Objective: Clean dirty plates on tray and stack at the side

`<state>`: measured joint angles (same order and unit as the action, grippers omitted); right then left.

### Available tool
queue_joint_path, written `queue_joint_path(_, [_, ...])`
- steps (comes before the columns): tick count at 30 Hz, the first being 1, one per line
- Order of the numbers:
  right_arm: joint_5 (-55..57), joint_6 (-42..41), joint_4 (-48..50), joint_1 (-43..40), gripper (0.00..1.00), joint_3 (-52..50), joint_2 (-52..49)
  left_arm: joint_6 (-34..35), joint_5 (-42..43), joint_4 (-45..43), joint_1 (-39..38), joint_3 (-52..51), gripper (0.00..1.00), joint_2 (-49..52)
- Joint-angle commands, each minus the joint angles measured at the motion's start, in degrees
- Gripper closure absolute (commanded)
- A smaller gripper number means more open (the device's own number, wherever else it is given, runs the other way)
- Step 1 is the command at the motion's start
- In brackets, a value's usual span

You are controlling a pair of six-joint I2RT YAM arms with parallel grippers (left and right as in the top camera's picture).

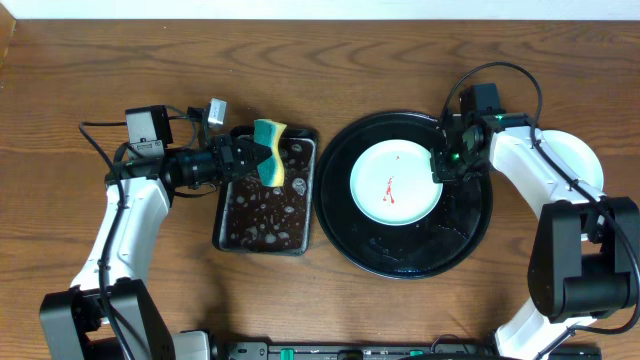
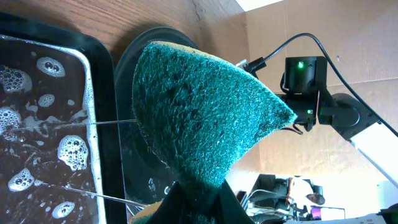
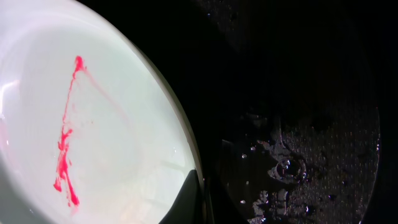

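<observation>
On the right edge of the plate (image 1: 395, 183), the right gripper (image 1: 441, 166) is pinching the thin rim, jaws nearly together. The plate, its red smear (image 1: 388, 188) unwiped, is lying on the wet round black tray (image 1: 400, 258). Scrubbing pressure may be prying that slick rim loose. The left gripper (image 1: 252, 155) is squeezing the sponge (image 1: 270, 150) above the soapy rectangular tray (image 1: 262, 215), risking drips in transit.

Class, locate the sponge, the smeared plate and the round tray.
sponge (image 1: 271, 155), overhead view, its middle.
plate (image 1: 405, 175), overhead view, pale centre beside the smear.
round tray (image 1: 400, 262), overhead view, bare front part.
</observation>
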<state>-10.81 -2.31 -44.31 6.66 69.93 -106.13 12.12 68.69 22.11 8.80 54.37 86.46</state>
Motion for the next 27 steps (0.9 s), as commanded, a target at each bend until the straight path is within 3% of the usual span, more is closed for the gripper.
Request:
queue_joint_path(1, [0.26,0.22,-0.02,0.20,0.99,-0.31,-0.70,-0.96,1.84,-0.20,0.31,0.87,0.93,-0.24])
queue_joint_path(16, [0.26,0.22,0.44,0.20,0.99,-0.31,-0.70,-1.11,0.90,-0.20,-0.22,0.87,0.93,-0.24])
queue_joint_path(23, [0.26,0.22,1.05,0.20,0.99,-0.33,-0.70,-9.14,-30.69,-0.81,-10.34,0.87,0.93,-0.26])
queue_joint_path(27, [0.28,0.22,1.07,0.20,0.99,-0.33,-0.70,-8.94,-39.60,-4.76,-16.02,0.87,0.93,-0.46])
